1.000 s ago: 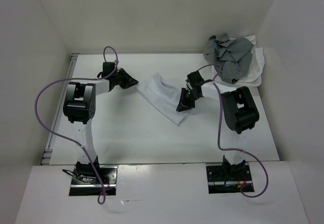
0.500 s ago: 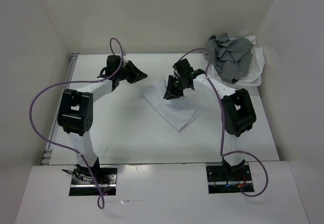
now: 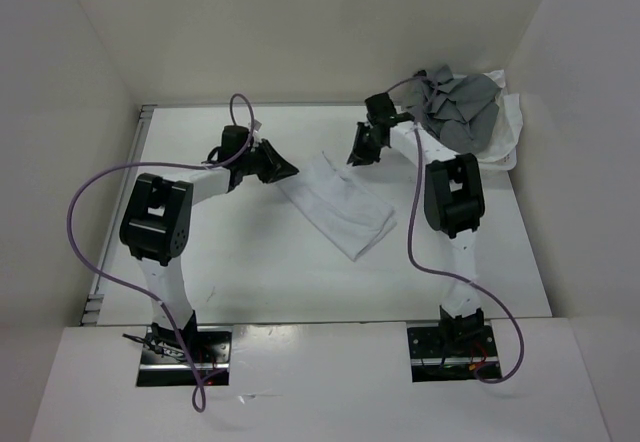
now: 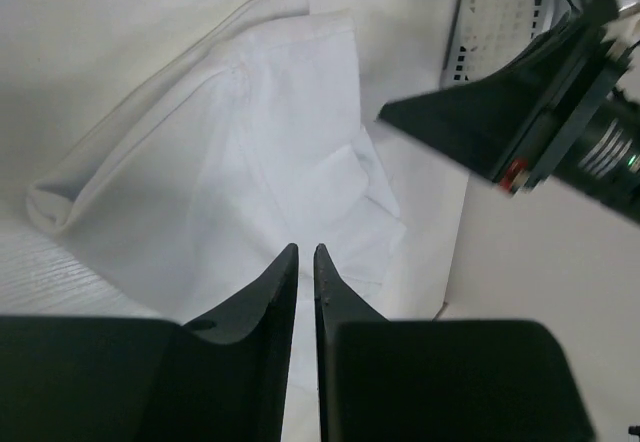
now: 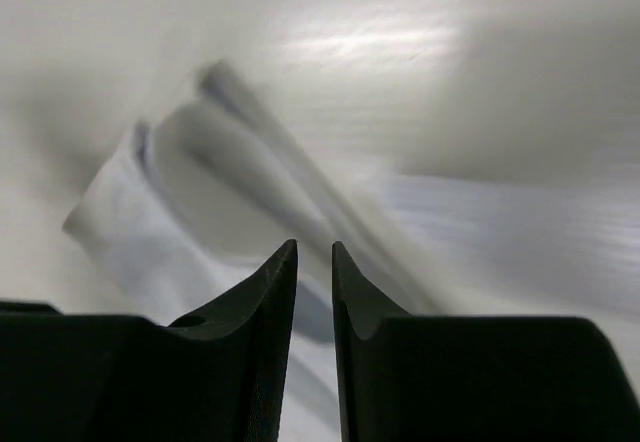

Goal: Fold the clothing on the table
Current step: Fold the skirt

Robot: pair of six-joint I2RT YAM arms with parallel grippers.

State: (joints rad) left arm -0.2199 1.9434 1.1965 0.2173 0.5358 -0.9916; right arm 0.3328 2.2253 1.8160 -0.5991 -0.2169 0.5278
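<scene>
A plain white, thin fabric garment (image 3: 338, 207) lay on the flat white bench (image 3: 250, 262), near its middle. It was spread as a long slanted strip running from upper left to lower right in the overhead view. Its edges looked doubled over, with a rolled fold along one long side in the left wrist view (image 4: 270, 162).

The left hand (image 3: 290, 172) was raised above the strip's upper-left corner. From its own camera the two black fingers (image 4: 275, 292) stood nearly together with only a thin slit between them. White cloth showed beyond the tips, and I could not tell whether any fabric was pinched.

The right hand (image 3: 354, 155) was just beside the garment's far upper corner, its arm reaching out from the right base. Its wrist view was blurred. The fingers (image 5: 265, 302) were drawn close with a narrow gap, above a smeared pale fold of the cloth (image 5: 170, 212). Whether that hand was clenched on anything could not be made out either.

A crumpled grey garment (image 3: 455, 112) was heaped in the far right corner, on a white perforated plastic basket (image 4: 500, 12), well apart from the white strip. Purple cables (image 3: 90, 192) looped from each arm.
</scene>
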